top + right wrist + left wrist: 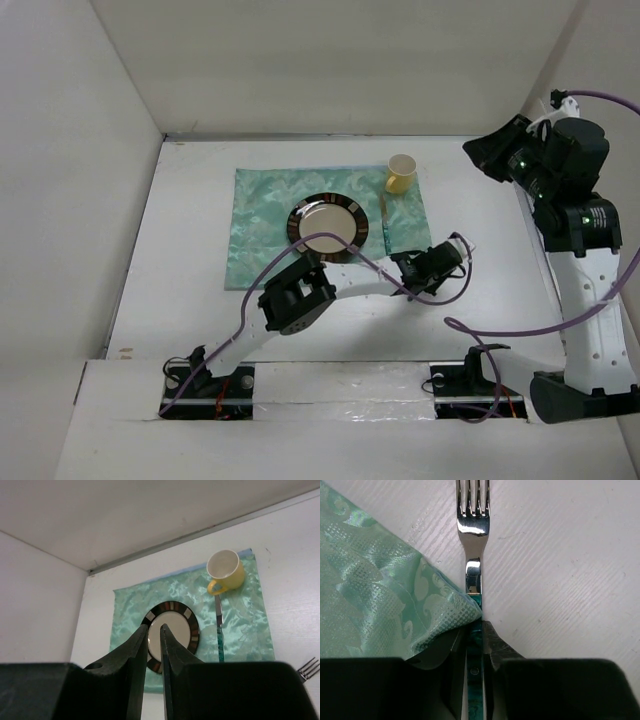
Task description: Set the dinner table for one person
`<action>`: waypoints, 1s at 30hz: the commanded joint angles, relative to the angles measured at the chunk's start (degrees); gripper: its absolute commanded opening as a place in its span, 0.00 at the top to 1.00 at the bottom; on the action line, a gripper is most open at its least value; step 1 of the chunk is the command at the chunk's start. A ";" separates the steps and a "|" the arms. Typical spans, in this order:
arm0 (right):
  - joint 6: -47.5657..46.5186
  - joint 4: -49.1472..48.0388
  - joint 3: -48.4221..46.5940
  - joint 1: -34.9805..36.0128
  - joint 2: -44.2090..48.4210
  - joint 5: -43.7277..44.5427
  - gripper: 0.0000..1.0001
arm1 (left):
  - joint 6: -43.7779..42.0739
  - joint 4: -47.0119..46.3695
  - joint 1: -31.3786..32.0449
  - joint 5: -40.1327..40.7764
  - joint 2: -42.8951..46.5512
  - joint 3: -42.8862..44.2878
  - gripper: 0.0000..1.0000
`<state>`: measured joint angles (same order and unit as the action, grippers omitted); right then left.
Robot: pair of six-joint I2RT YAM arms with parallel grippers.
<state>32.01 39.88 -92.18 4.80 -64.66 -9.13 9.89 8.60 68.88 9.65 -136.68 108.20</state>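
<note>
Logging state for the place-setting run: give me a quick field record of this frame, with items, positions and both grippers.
table: white, walled in
placemat: green, mid-table
plate: on placemat, about centre
mug: yellow, upright, placemat's far right corner
knife: on placemat, right of plate
fork: lying on bare table at placemat's near right corner
left gripper: closed on fork handle
right gripper: raised at right, narrow gap, holding nothing

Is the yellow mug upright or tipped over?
Upright: the yellow ceramic mug stands on the green patterned placemat's far corner, its open mouth facing up and its white inside visible.
</note>
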 commanded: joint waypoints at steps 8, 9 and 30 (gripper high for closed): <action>3.76 -5.60 -10.45 -5.93 -3.01 -5.73 0.78 | 2.76 3.27 3.28 -3.32 16.34 -4.14 1.00; 4.11 -5.69 -11.61 -5.94 -3.36 -5.90 0.78 | 3.11 3.44 3.28 -3.06 18.36 -3.18 1.00; -2.82 -10.52 8.85 8.12 -5.65 -5.56 0.92 | 11.56 2.39 -42.95 -2.09 56.70 -48.68 1.00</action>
<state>32.51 31.09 -84.44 10.83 -71.44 -16.25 22.79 11.99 27.07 9.91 -82.00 62.72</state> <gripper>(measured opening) 0.067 0.114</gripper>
